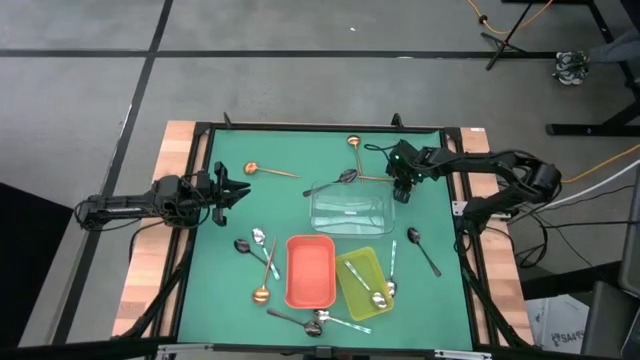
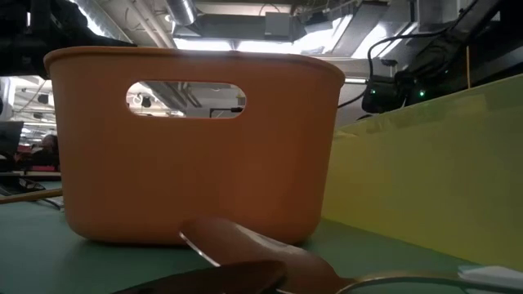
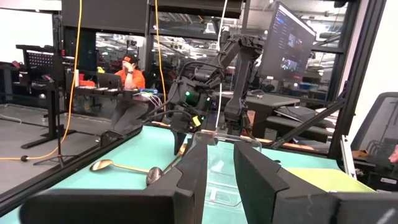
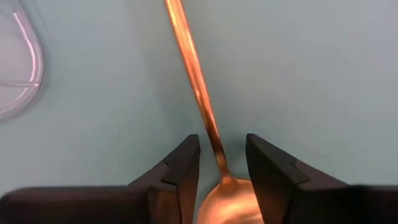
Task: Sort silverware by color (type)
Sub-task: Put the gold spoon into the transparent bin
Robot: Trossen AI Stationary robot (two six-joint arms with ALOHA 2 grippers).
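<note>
The step in hand is the pick-up of a copper spoon [image 4: 198, 93] by the right hand [image 4: 222, 163]. That hand is low over the green worktop [image 4: 311, 74], at the far edge of the clear tray [image 1: 350, 208]. In the right wrist view the spoon's handle runs straight away from the hand, and its neck, where the handle meets the bowl, lies between the two fingers [image 4: 180, 171]. The fingers are parted, with a narrow gap on each side of the neck; they do not yet grasp the spoon.

To do this step well, the hand should stay centred over the neck so that both fingers meet the metal together. A slim handle lying flat will probably slide or pivot if one finger arrives first. The fingertips should be right down at the worktop before they close, or they are likely to pass over the thin metal. Once clenched, the lift should go straight up and clear the tray's rim just beside the hand.

The left hand [image 1: 228, 192] waits at the left side of the worktop, its fingers parted and holding nothing. Another copper spoon [image 1: 268, 171] lies just ahead of it. Further silverware lies closer to the front edge around the red tray [image 1: 310, 270], and a silver spoon [image 1: 377, 298] lies in the yellow-green tray [image 1: 358, 268].

No readable writing is visible on the trays or the silverware. The monitor [image 3: 291, 43] seen in the left wrist view shows text too small to read.
</note>
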